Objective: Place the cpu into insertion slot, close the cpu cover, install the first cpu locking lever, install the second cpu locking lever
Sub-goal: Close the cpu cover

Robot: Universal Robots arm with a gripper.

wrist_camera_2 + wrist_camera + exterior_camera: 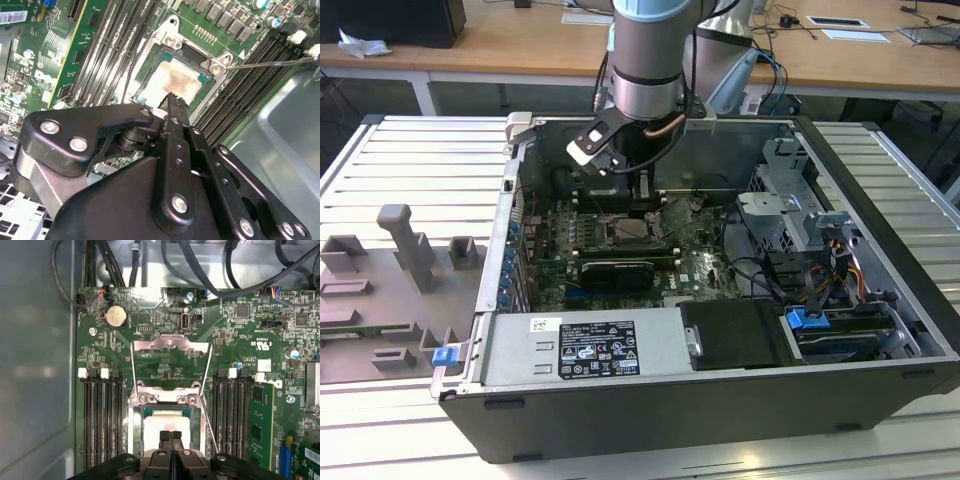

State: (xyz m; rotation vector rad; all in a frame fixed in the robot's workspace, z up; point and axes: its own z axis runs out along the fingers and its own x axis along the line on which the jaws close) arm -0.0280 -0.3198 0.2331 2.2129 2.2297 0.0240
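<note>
Gripper [170, 436] over the cpu [159, 422] in the insertion slot [134, 427].
We see its fingers pressed together, holding nothing; the cpu cover [170, 343] stands open beside the slot.

The cpu [177, 82] is pale beige (with a brownish smear), the circuit board [150, 315] green.
</note>
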